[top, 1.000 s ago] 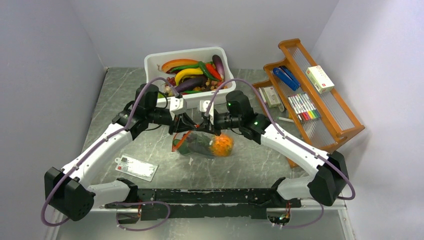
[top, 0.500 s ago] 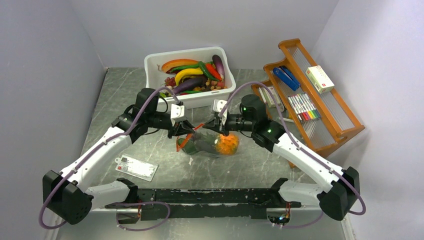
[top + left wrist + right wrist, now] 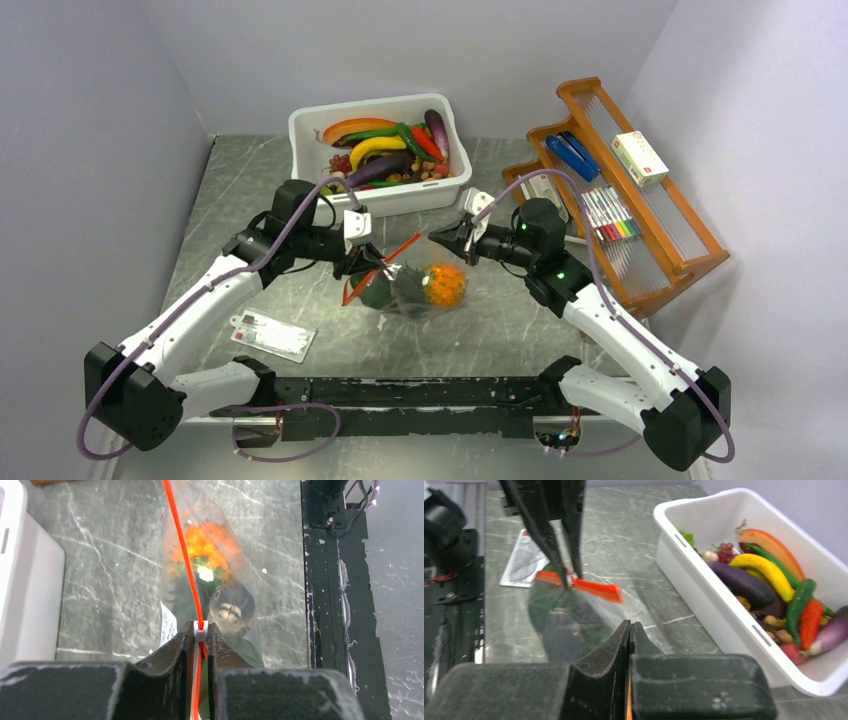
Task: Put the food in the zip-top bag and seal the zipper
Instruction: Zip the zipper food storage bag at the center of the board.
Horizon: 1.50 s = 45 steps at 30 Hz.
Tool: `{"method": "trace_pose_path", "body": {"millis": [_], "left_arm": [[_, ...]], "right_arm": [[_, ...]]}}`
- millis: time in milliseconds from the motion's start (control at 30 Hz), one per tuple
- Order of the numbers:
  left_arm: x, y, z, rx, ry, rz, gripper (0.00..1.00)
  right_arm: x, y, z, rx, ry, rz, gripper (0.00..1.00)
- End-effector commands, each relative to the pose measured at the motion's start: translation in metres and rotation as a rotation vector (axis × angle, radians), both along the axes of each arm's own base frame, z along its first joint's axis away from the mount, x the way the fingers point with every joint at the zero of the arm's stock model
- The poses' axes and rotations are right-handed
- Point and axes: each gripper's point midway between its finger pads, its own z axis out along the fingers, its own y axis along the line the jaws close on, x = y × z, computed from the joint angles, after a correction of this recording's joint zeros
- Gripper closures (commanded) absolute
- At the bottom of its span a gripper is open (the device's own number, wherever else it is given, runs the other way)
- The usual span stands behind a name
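The clear zip-top bag (image 3: pixel 418 300) hangs just above the table between my two grippers. Inside it is the food: an orange pineapple (image 3: pixel 446 284), a dark round fruit (image 3: pixel 409 285) and a green piece (image 3: pixel 377 293). The orange-red zipper (image 3: pixel 388 258) runs along the bag's mouth. My left gripper (image 3: pixel 367 262) is shut on the zipper (image 3: pixel 182 550) at its white slider (image 3: pixel 200 630). My right gripper (image 3: pixel 446 236) is shut on nothing, just off the zipper's far end. In the right wrist view the left gripper (image 3: pixel 567 580) pinches the zipper (image 3: pixel 596 588).
A white tub (image 3: pixel 304 128) of toy vegetables stands behind the bag, close to both grippers. A flat white card (image 3: pixel 272 335) lies at the front left. A wooden rack (image 3: pixel 690 250) of stationery fills the right side. The black base rail (image 3: pixel 420 392) runs along the near edge.
My right gripper has drawn away to the right from the left one, leaving the zipper's far end free. The left gripper has barely moved, and the bag has shifted slightly.
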Motion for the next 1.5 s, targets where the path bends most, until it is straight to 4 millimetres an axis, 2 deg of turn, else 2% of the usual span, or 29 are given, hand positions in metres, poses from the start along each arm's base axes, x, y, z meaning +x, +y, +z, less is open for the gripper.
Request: {"method": "trace_pose_path", "body": {"millis": [0,100,167,200,233,267,300,333,400,467,567,700,800,900,1000,1067,1167,1367,1467], "left_arm": [[-0.012,0.013,-0.018,0.062,0.07,0.034,0.93],[-0.012,0.013,-0.013,0.051,0.065,0.043,0.93],[-0.011,0.009,-0.004,0.027,0.056,0.028,0.93],[-0.01,0.006,0.004,0.007,0.048,0.013,0.93],[-0.007,0.003,0.011,-0.006,0.039,0.007,0.93],[-0.006,-0.001,0.021,-0.026,0.03,-0.008,0.93],[-0.003,-0.004,0.03,-0.037,0.024,-0.011,0.93],[0.002,-0.006,0.039,-0.046,0.018,-0.005,0.93],[0.013,-0.009,0.055,-0.047,0.035,0.032,0.93],[0.019,-0.012,0.08,-0.056,0.043,0.052,0.93],[0.028,-0.014,0.091,-0.06,0.096,0.112,0.93],[0.036,-0.019,0.096,-0.069,0.199,0.176,0.93],[0.048,-0.019,0.103,-0.084,0.251,0.274,0.93],[0.068,-0.015,0.104,-0.08,0.302,0.419,0.93],[0.082,-0.015,0.105,-0.107,0.382,0.533,0.93],[0.088,-0.018,0.105,-0.145,0.417,0.571,0.93],[0.094,-0.019,0.109,-0.24,0.5,0.649,0.93],[0.103,-0.028,0.107,-0.324,0.672,0.728,0.93],[0.107,-0.033,0.103,-0.342,0.714,0.737,0.93]], "right_arm": [[0.019,-0.013,0.031,0.101,-0.087,-0.104,1.0],[0.018,-0.012,0.024,0.104,-0.056,-0.089,1.0],[0.004,-0.002,0.011,0.06,-0.018,0.024,1.0],[-0.006,0.004,0.008,0.042,0.009,0.093,0.89],[-0.011,0.006,0.006,0.027,0.034,0.118,0.69],[-0.013,0.007,0.008,0.019,0.038,0.126,0.54],[-0.014,0.006,0.012,0.021,0.034,0.113,0.48],[-0.01,0.003,0.017,0.03,0.03,0.075,0.47],[0.0,-0.006,0.033,0.074,0.03,-0.031,0.44],[0.002,-0.011,0.049,0.125,0.064,-0.088,0.44],[-0.002,-0.015,0.059,0.21,0.153,-0.135,0.4],[-0.01,-0.014,0.038,0.27,0.249,-0.168,0.4],[-0.004,-0.015,0.02,0.267,0.363,-0.308,0.4],[0.002,-0.018,0.015,0.306,0.485,-0.45,0.41],[-0.006,0.0,0.009,0.313,0.591,-0.45,0.48],[-0.015,0.013,-0.007,0.301,0.618,-0.451,0.49],[-0.031,0.026,-0.019,0.299,0.612,-0.448,0.48],[-0.056,0.045,-0.026,0.293,0.629,-0.454,0.43],[-0.067,0.062,-0.044,0.267,0.683,-0.477,0.4]]}}
